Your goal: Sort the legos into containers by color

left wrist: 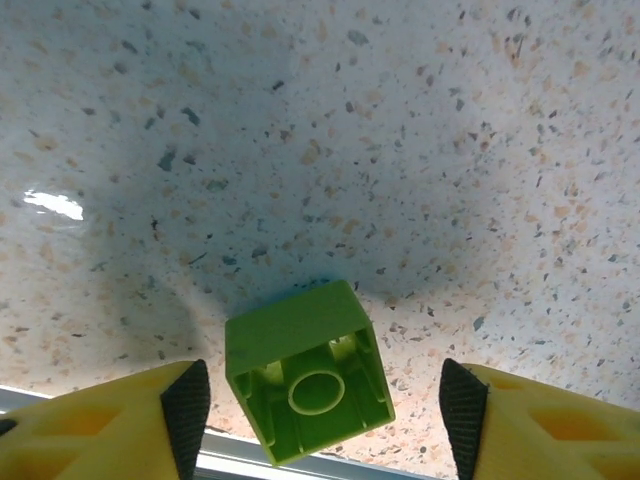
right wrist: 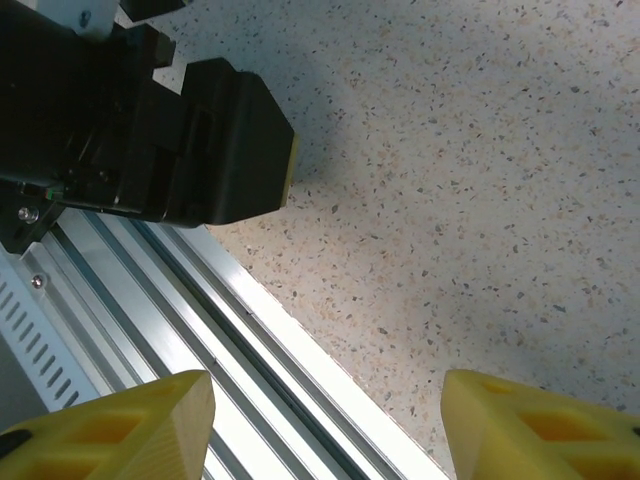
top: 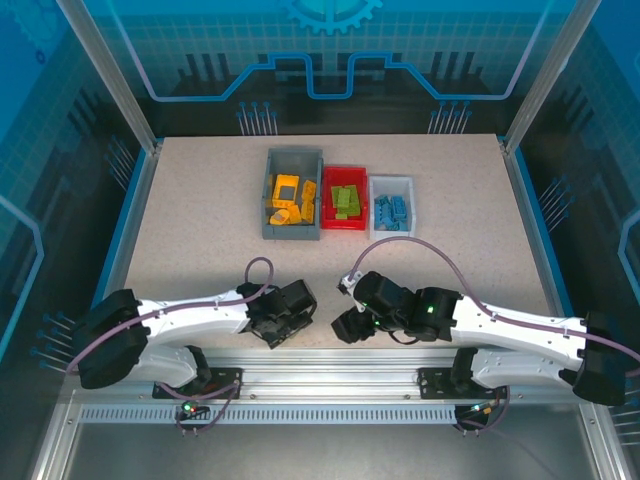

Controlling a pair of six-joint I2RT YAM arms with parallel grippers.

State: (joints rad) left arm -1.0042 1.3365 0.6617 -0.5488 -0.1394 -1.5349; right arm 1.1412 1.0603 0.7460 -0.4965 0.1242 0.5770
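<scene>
Wide-open left tool (left wrist: 323, 412) astride lime lego (left wrist: 305, 385), no contact, gaps both sides; open, empty right tool (right wrist: 325, 430) above worktop (right wrist: 460, 200) edge & alu rail (right wrist: 250, 340); speckled beige stone-look worktop inside blue-panelled enclosure (top: 60, 120); lego glossy, boxy, tipped, hollow underside w/ round tube facing cam; farther back gray bin (top: 293, 153) w/ orange legos (top: 290, 200), red bin (top: 346, 170) w/ green legos (top: 346, 200), white bin (top: 391, 181) w/ blue legos (top: 390, 212).

Your left gripper (left wrist: 315, 408) and right gripper (right wrist: 326, 420) meet low at the near edge, jaws parted, arms folded inward.
</scene>
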